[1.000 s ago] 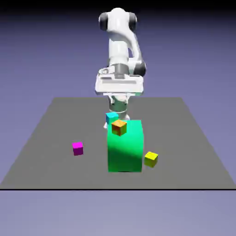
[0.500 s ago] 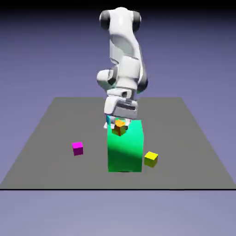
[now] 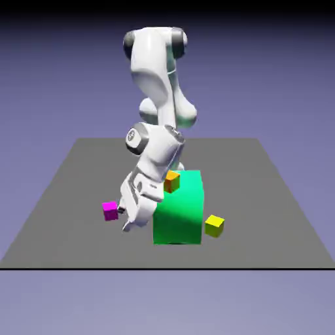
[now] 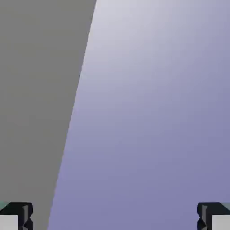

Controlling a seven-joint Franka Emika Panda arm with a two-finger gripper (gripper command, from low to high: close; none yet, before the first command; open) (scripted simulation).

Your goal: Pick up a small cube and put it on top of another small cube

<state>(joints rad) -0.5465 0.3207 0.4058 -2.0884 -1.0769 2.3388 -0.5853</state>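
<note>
The white jointed robot arm [image 3: 157,98] has swung down and toward the exterior view's left since a second ago, when its hand hung above the far side of the big green block [image 3: 178,207]; half a second ago the hand was just over the block's top. Now the hand leans low along the green block's left face, and the pincer [image 3: 124,221] sits close to the grey worktop [image 3: 275,216], between the green block and the small magenta cube [image 3: 110,211]. The magenta cube rests on the worktop to the left of the green block, in the same spot as before, just beside the fingertips; whether they touch it cannot be told. The pincer is released, its jaws spread wide with nothing between them: in the hand view the two grey fingertips [image 4: 18,216] stand at the far bottom corners, with only bare worktop and blue-violet backdrop [image 4: 157,112] ahead. The small orange cube [image 3: 172,181] stays on top of the green block at its left rear, now partly hidden by the arm. The small yellow cube [image 3: 214,226] lies unmoved on the worktop at the green block's lower right. The cyan cube seen earlier behind the green block is now out of sight behind the arm.
</note>
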